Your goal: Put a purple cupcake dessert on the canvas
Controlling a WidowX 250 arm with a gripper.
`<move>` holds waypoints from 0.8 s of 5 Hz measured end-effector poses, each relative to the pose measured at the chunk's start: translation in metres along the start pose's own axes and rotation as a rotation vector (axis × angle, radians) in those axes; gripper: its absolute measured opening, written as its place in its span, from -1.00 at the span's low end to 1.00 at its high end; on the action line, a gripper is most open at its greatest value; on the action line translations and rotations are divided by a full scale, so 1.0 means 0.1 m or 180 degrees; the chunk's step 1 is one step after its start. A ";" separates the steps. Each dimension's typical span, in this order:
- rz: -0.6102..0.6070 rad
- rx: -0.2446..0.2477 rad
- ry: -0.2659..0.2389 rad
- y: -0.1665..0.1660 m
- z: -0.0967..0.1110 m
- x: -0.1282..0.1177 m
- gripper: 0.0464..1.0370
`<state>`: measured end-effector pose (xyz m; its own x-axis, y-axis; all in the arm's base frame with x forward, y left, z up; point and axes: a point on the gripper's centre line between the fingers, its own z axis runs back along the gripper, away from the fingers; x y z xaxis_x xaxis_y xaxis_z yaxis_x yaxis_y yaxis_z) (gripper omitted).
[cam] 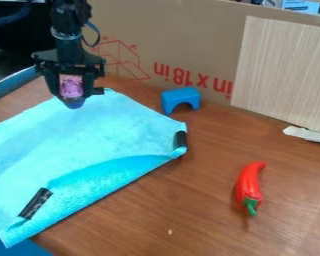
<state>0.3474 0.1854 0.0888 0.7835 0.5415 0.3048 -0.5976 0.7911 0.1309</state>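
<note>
At the upper left, my gripper (72,95) hangs down with its two fingers closed on the sides of the purple cupcake (71,86). The cupcake is upright, with a speckled pink-purple top and a dark blue base, over the far corner of the canvas (89,132). Whether its base touches the cloth, I cannot tell. The canvas is a light blue cloth across the left of the table, its near-right side folded over and held by black tape.
A blue arch block (180,99) stands just beyond the canvas's right corner. Toward the right lies a red chili pepper (249,187) with a green stem. Cardboard (189,45) and a light wooden panel (283,75) wall off the back of the brown table (189,200).
</note>
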 end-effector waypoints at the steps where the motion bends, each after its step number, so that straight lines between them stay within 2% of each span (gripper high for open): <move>1: -0.0047 -0.0003 0.0026 -0.01 -0.03 -0.01 0.61; 2: -0.0070 -0.0026 0.0075 -0.02 -0.06 -0.04 0.93; 4: -0.0139 -0.0144 0.0107 -0.06 -0.01 -0.05 0.92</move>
<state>0.3470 0.1778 0.0859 0.8144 0.5149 0.2677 -0.5551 0.8257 0.1004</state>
